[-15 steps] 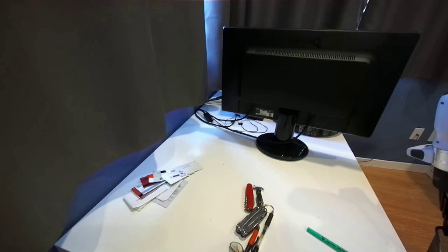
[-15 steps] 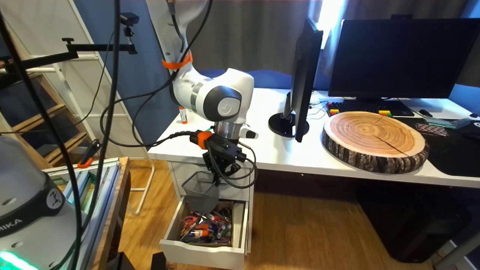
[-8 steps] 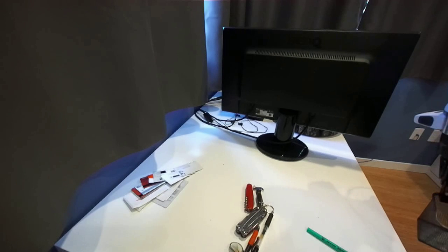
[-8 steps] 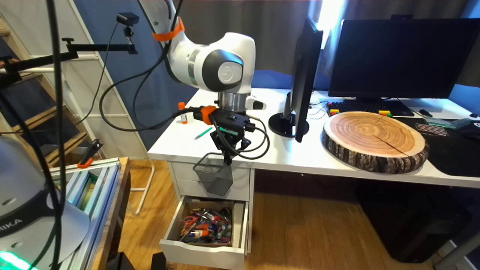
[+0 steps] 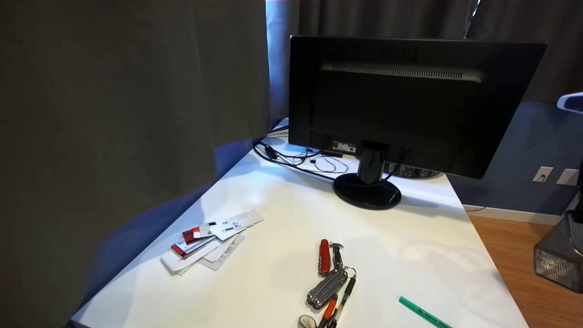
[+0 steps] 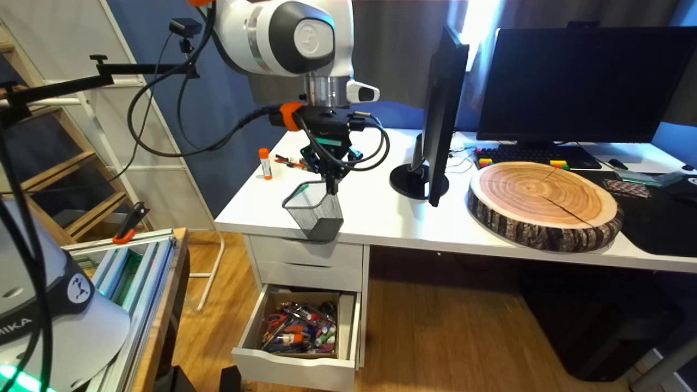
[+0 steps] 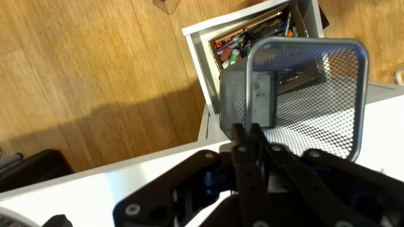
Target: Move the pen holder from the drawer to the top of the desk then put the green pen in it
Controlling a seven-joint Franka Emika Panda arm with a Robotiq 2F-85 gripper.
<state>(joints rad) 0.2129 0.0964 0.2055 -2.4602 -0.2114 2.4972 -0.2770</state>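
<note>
The large, smooth white desk (image 6: pixel 375 215) sets your coming move: its top lies on the far side of what you carry, with the open white drawer (image 6: pixel 297 371) below. Between the two, in front of the near edge, hangs the squarish, dark grey wire-mesh pen holder (image 6: pixel 321 215), tilted, its long axis running from the mouth at upper left to the base at lower right. In an exterior view this pen holder (image 5: pixel 553 264) shows right of the desk, apart from it, so you probably need to carry it farther over before lowering; whether its base is high enough to clear the edge, I cannot tell. Your black two-fingered pincer (image 7: pixel 247 128) is clenched on its rim near a corner, with the mesh hanging below. The slim, straight, bright green pen (image 5: pixel 426 313) lies on the desktop, far of the pen holder and apart from the pincer, not yet in play. Since a second ago, pincer and pen holder have risen together from down by the drawer to about the near edge of the desk; the drawer stays open and the pen lies where it lay
</note>
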